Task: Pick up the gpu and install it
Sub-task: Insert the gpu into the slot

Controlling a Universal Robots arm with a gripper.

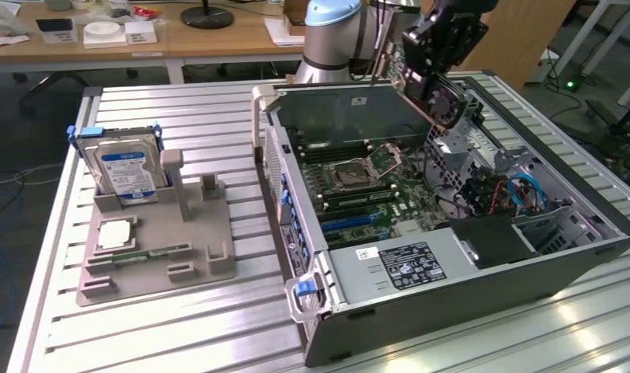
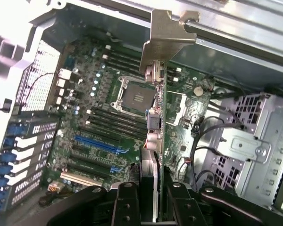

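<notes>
The gpu [image 1: 442, 97] is hanging in the air above the open computer case [image 1: 450, 307], clamped in the pincer [image 2: 148, 190]. This thin dark card is standing on edge, its silvery bracket [image 2: 166, 37] pointing away from the pincer.

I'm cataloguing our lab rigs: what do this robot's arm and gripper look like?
The silver-grey tubular robot arm carries a pale blue rounded cap on its joint. The black blocky gripper has two dark jaws studded with round bolt heads, as the wrist view shows.
</notes>
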